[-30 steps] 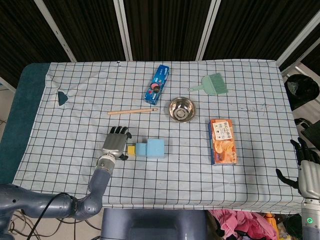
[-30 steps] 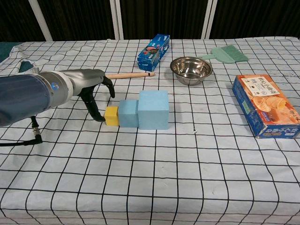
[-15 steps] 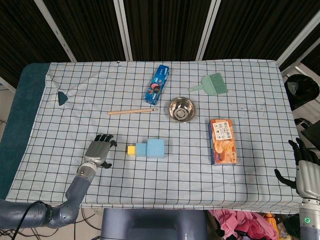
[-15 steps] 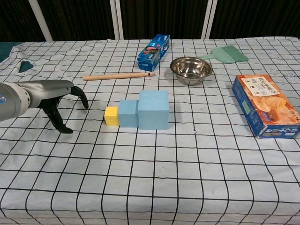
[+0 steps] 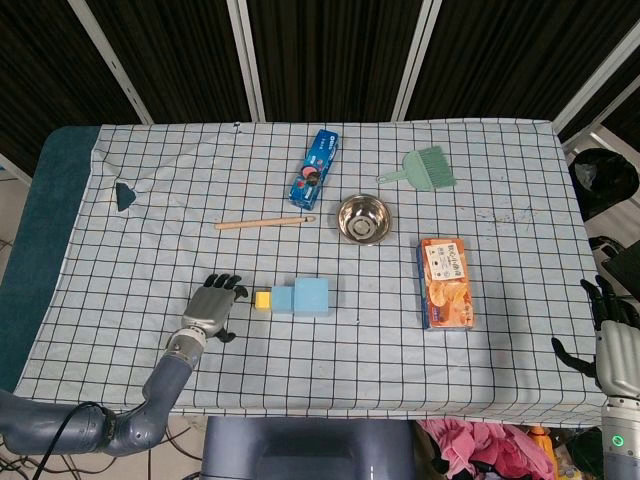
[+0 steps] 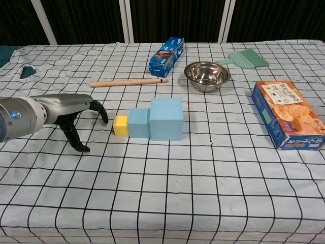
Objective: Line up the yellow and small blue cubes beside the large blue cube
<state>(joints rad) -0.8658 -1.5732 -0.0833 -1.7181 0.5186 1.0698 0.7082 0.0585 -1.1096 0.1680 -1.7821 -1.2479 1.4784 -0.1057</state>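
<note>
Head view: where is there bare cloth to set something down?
Bare: the wide near strip in front of the large blue cube and chips box; the far-left stretch past the wooden stick. Crowded: the centre, around steel bowl, blue packet and green brush.

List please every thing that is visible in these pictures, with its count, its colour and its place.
large cube: 1, light blue, table centre
small cube: 1, blue, touching the large cube's left side
yellow cube: 1, yellow, at the small cube's left, ending the row
stick: 1, wooden, behind the cubes
tube box: 1, blue, far centre
bowl: 1, steel, right of the stick
brush: 1, green, far right
snack box: 1, orange and blue, right side
cloth: 1, white with black grid, covering the table
left hand: open, left of the yellow cube, apart from it
right hand: open, beyond the table's right edge
</note>
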